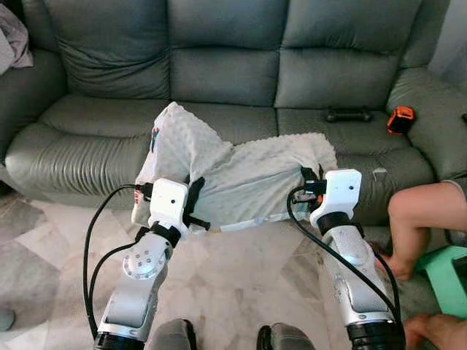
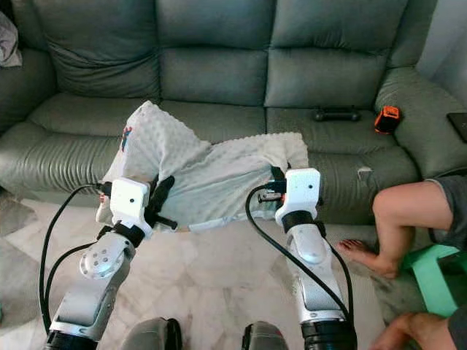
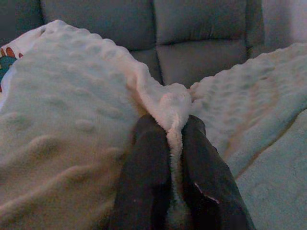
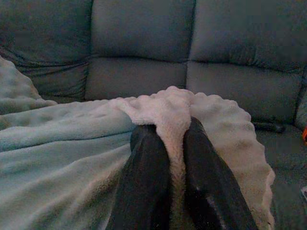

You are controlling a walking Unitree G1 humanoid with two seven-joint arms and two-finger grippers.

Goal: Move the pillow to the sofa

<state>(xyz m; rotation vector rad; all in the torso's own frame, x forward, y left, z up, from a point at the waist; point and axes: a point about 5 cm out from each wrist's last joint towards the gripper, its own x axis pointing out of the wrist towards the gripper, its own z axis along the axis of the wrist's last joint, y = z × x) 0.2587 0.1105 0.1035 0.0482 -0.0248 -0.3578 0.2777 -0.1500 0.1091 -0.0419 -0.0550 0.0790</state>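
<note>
A soft white dimpled pillow [image 1: 233,175] hangs between my two arms, held up in front of the grey leather sofa [image 1: 226,73] and over its seat's front edge. My left gripper [image 1: 195,198] is shut on the pillow's left side; its black fingers [image 3: 144,177] pinch a fold of the fabric. At the pillow's right corner my right gripper [image 1: 312,179] is shut on it, with its fingers [image 4: 146,177] pinching the fleecy edge. The pillow sags in the middle and has a small coloured print [image 1: 154,138] on its left end.
A black dumbbell [image 1: 348,114] and an orange-black object [image 1: 400,119] lie on the sofa's right seat. A person's bare leg [image 1: 419,219] and a green stool [image 1: 451,281] are at the right on the marble floor. A grey cloth [image 1: 11,36] lies on the left armrest.
</note>
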